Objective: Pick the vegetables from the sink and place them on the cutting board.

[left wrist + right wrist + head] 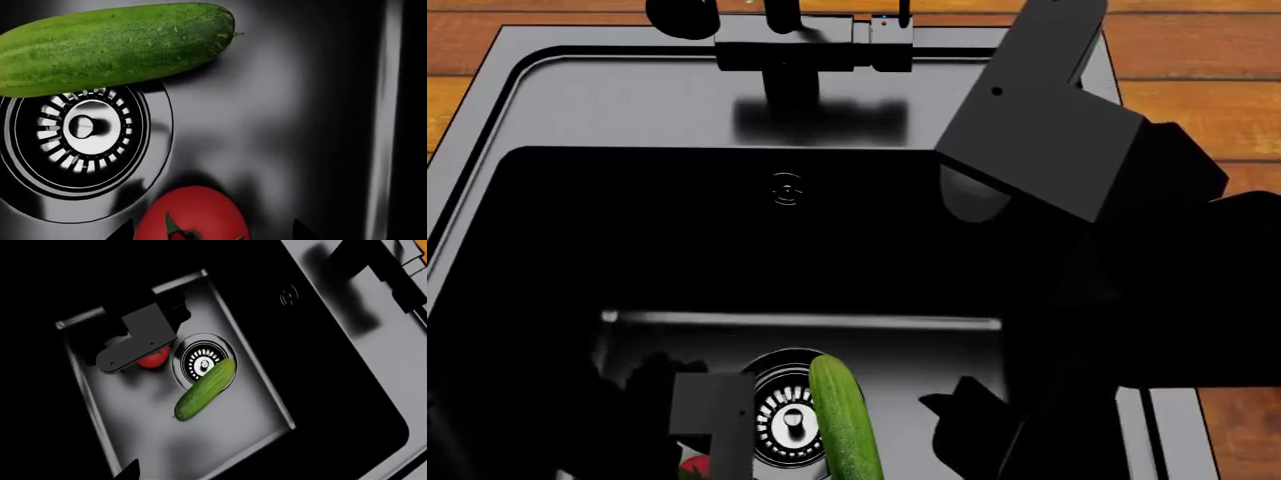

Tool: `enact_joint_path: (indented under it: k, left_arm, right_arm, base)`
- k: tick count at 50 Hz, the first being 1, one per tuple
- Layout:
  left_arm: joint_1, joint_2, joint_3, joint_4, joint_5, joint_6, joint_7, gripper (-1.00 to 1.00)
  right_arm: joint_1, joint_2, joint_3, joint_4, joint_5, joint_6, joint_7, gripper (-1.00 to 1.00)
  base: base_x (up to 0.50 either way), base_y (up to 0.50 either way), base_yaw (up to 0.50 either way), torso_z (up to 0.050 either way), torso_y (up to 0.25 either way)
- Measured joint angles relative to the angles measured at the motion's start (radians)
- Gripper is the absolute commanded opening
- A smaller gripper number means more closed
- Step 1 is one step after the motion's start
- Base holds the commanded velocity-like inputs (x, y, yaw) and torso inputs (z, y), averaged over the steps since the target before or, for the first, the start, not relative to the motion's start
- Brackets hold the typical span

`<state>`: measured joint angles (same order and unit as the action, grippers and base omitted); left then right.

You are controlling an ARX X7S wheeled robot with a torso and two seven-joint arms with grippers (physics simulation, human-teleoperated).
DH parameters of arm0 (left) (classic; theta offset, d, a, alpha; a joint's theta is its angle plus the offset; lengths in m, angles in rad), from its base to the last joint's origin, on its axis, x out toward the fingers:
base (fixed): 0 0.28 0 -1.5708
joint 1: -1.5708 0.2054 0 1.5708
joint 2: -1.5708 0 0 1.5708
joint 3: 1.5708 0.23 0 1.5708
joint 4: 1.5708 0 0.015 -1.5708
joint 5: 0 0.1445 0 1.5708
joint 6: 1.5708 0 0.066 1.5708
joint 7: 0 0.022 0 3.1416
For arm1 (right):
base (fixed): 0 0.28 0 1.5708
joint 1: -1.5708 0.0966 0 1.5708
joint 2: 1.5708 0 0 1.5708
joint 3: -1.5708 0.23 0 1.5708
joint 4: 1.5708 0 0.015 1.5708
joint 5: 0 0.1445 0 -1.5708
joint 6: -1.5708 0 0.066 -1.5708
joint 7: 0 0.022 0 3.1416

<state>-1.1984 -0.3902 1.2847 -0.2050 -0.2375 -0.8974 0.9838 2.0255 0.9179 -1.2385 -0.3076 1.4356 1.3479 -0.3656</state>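
Observation:
The red tomato (193,215) with its green stem lies on the floor of the sink (574,110), beside the round drain (80,127). My left gripper (213,232) is open low over the tomato, with one dark fingertip (125,231) on each side of it and a gap between the far one and the tomato. The speckled green cucumber (113,47) lies across the drain's far edge, and it also shows as the cucumber (205,388) from above. My right gripper (210,476) hangs open high over the basin, holding nothing; only one fingertip (130,471) shows. The cutting board is out of view.
The black faucet (801,50) stands at the sink's back rim. My right arm (1054,130) reaches over the basin's right side. The sink's dark walls close in around the left arm's black wrist block (137,337). Orange-brown countertop (1201,60) surrounds the sink.

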Motion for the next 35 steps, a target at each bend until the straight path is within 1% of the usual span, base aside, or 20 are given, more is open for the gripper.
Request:
enact_joint_path:
  k: [2, 3, 15, 21, 23, 26, 35]
  left_arm:
    - [0.002, -0.003, 0.000, 0.007, 0.001, -0.003, -0.004, 1.00]
    - [0.002, -0.005, 0.002, 0.011, 0.003, -0.005, -0.004, -1.00]
    - [-0.009, -0.030, 0.042, 0.043, 0.023, 0.004, 0.001, -1.00]
    - [-0.017, -0.033, 0.051, 0.028, 0.004, 0.023, -0.014, -1.00]
    - [-0.019, -0.036, 0.051, 0.019, 0.002, 0.031, -0.025, -1.00]
    - [-0.028, -0.050, 0.042, 0.014, 0.039, 0.052, -0.060, -1.00]
    - [-0.057, -0.107, 0.012, 0.071, 0.118, 0.056, -0.145, -1.00]
  right_arm:
    - [0.000, -0.001, 0.000, 0.001, 0.001, 0.000, 0.001, 1.00]
    - [0.000, -0.001, 0.000, 0.001, 0.002, -0.001, 0.002, 1.00]
    - [-0.002, -0.006, -0.001, 0.006, 0.006, -0.005, 0.012, 1.00]
    - [0.008, -0.010, -0.005, 0.012, -0.005, -0.004, 0.000, 1.00]
    - [0.014, -0.012, -0.007, 0.015, -0.011, -0.002, -0.008, 1.00]
    - [0.024, -0.017, -0.011, 0.020, -0.021, 0.000, -0.020, 1.00]
    - [0.051, -0.031, -0.022, 0.032, -0.044, 0.009, -0.050, 1.00]
  base:
    - [0.00, 0.00, 0.00, 0.000, 0.000]
    - [0.00, 0.00, 0.00, 0.000, 0.000]
    - [0.00, 0.00, 0.00, 0.000, 0.000]
    - [0.00, 0.00, 0.00, 0.000, 0.000]
    - [0.01, 0.00, 0.00, 0.000, 0.000]
    - [0.00, 0.00, 0.00, 0.000, 0.000]
    - [0.00, 0.00, 0.00, 0.000, 0.000]
